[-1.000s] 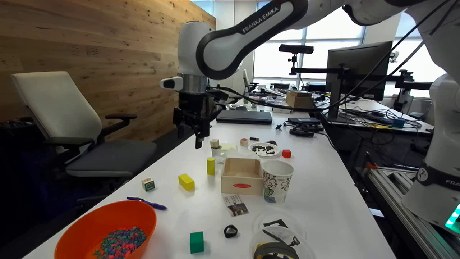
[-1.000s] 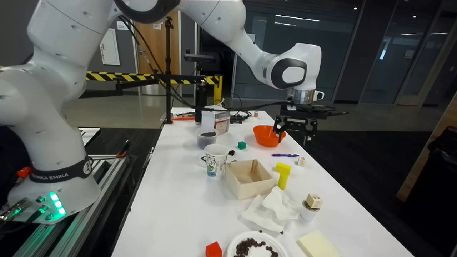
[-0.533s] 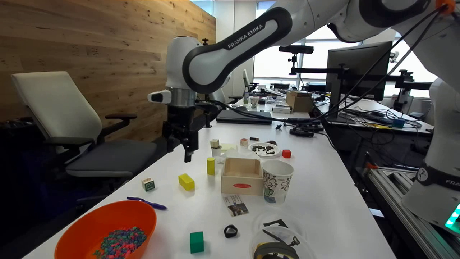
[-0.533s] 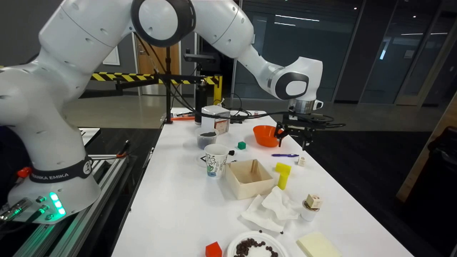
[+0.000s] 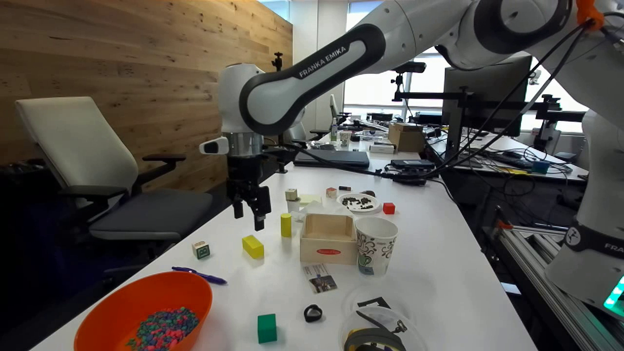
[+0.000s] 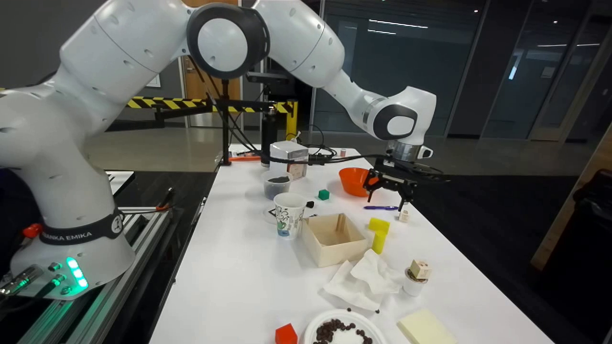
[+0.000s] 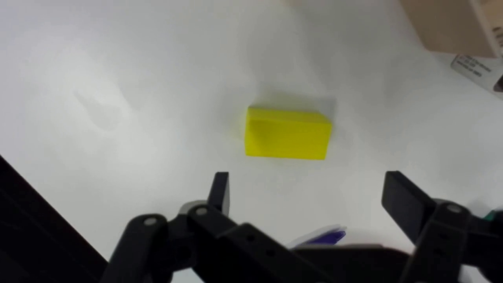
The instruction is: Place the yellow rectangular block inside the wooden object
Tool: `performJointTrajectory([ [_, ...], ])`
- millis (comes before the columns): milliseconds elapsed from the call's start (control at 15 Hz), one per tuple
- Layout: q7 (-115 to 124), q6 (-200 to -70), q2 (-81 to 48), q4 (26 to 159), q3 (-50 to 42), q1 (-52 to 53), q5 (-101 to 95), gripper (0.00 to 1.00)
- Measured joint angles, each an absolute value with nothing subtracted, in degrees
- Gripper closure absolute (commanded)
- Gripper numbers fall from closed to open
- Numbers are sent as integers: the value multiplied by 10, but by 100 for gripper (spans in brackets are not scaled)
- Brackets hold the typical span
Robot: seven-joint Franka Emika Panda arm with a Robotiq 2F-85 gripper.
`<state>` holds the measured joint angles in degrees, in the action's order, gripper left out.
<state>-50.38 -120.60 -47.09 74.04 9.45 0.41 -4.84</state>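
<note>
The yellow rectangular block (image 5: 253, 246) lies on its side on the white table in both exterior views (image 6: 379, 225). It is centred in the wrist view (image 7: 287, 138), with its long side running across. The wooden object, a low open-topped box (image 5: 325, 252), stands beside it near the paper cup and also shows in an exterior view (image 6: 340, 254). Only its corner shows in the wrist view (image 7: 452, 29). My gripper (image 7: 306, 175) is open and empty. It hangs above the table near the block in both exterior views (image 5: 249, 220) (image 6: 385, 203), apart from it.
An upright yellow cylinder (image 5: 286, 225) stands between block and box. A paper cup (image 5: 376, 246) stands right by the box. A letter cube (image 5: 201, 250), a purple pen (image 5: 200, 275), an orange bowl (image 5: 146, 287) and a green cube (image 5: 266, 328) are nearby.
The arm has come down, bringing the open gripper lower towards the table near the yellow block. The block and the box have not moved.
</note>
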Motion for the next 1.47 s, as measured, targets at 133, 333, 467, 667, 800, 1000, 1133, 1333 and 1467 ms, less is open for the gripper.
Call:
performJointTrajectory([
  [133,-491,-1199,-476,737,93,5,-48,0],
  [333,-484,-1199,-485,731,85,11,-51,0],
  [467,-484,-1199,-492,727,80,17,-53,0],
  [667,-481,-1199,-502,719,72,26,-60,0],
  [800,-479,-1199,-507,714,68,31,-62,0],
  [1000,-470,-1199,-509,711,64,36,-65,0],
  [1133,-463,-1199,-510,711,61,39,-66,0],
  [1333,-456,-1200,-514,711,60,44,-71,0],
  [1467,-454,-1204,-518,711,59,47,-76,0],
])
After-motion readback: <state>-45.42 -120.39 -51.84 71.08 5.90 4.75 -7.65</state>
